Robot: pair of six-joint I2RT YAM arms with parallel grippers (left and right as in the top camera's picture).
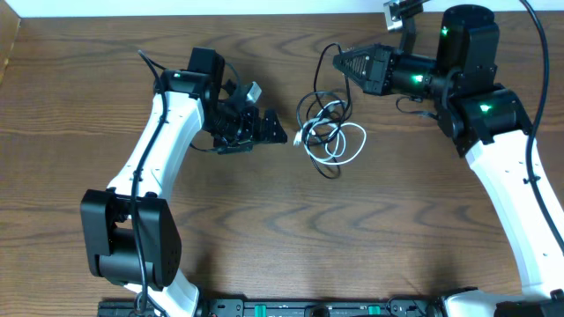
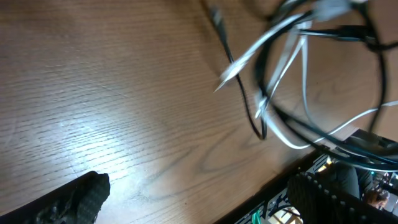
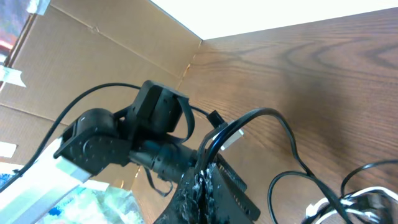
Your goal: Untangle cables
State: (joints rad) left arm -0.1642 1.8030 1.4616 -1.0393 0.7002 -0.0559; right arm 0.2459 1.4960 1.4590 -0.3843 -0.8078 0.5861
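The cables [image 1: 328, 132] hang in one loose knot above the middle of the bench [image 1: 88, 106]. They are thin, round, limp leads with smooth sheaths. The white cable [image 1: 345, 145] curls in a small glossy coil on the knot's near side, and dark loops cross over and through it. One black cable [image 3: 261, 112] rises out of the knot's far side in a springy arc to the right hand [image 1: 337, 62], whose fingers are pressed together on it. The left hand [image 1: 275, 128] sits just beside the knot on the opposite side, low over the bench with its textured black fingers spread wide and nothing between them. The step in hand looks like drawing that black strand free. It would go best if the left hand pinned the white coil while the right pulled slowly and low, away from the knot. The pull should ease off wherever a small plug catches in a loop, since the whole bundle hangs in the air and would swing.
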